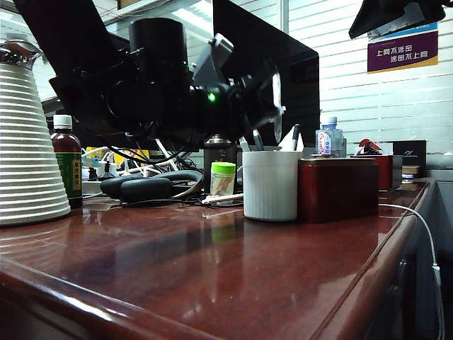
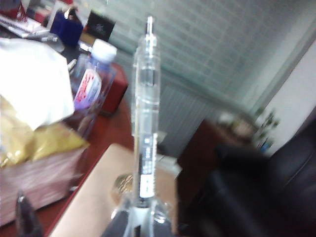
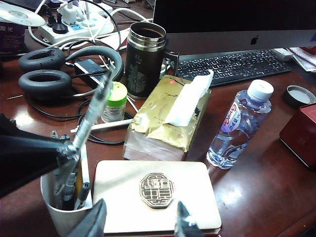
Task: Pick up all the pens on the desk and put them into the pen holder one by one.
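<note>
Pen (image 3: 94,106), thin clear, clamped partway along its length in shut left gripper (image 2: 140,217), hangs over pen holder (image 3: 61,210), long axis tilted toward 1 o'clock in right wrist view. Holder directly below gripper, other pens already inside. Right gripper (image 3: 138,222) half open, empty, hovers over box lid beside holder.
</note>
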Controlling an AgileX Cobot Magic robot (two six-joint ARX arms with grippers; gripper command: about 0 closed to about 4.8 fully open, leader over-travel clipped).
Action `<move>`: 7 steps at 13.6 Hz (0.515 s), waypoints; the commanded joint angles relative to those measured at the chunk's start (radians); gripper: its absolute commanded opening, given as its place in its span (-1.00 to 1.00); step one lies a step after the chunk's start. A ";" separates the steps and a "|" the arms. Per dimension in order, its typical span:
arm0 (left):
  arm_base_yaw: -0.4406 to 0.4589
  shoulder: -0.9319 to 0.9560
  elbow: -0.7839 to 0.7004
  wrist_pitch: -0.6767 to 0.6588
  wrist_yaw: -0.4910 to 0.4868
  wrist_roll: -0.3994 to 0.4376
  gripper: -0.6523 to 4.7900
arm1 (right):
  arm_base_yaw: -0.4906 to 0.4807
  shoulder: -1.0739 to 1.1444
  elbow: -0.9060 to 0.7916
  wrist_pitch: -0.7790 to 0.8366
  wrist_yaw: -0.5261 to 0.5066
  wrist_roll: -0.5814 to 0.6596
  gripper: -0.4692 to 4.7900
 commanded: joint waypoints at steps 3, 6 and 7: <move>-0.002 -0.005 0.001 -0.119 0.040 0.078 -0.76 | 0.001 -0.005 0.005 0.017 0.000 -0.002 -0.12; -0.002 -0.005 0.001 -0.132 0.044 0.092 -0.23 | 0.001 -0.005 0.005 0.020 0.000 -0.002 -0.12; -0.002 -0.005 0.001 -0.132 0.044 0.094 -0.23 | 0.001 -0.005 0.005 0.020 0.000 -0.002 -0.12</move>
